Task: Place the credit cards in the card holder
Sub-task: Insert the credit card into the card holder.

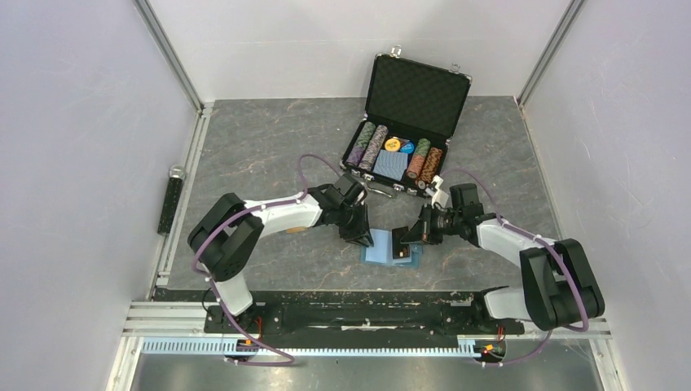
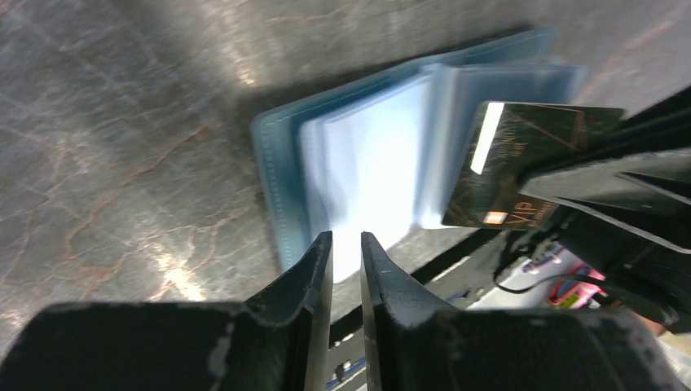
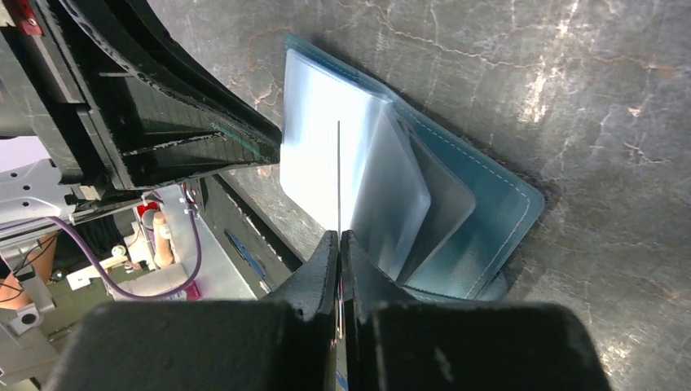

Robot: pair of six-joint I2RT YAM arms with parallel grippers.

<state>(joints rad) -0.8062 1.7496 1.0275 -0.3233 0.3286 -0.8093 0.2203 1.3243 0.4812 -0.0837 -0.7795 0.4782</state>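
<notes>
Nearest, the open card holder (image 1: 379, 249) lies on the desk (image 1: 269, 147); at its nine o'clock the left gripper (image 2: 346, 244), jaws nearly together, likely steadies it; at three o'clock the right gripper (image 3: 339, 240) pinches a black credit card (image 2: 521, 163) edge-on toward a sleeve.

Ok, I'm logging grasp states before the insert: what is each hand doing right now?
Left hand: nearly closed, nothing visibly held, tips by the card holder.
Right hand: closed on the black credit card.
</notes>
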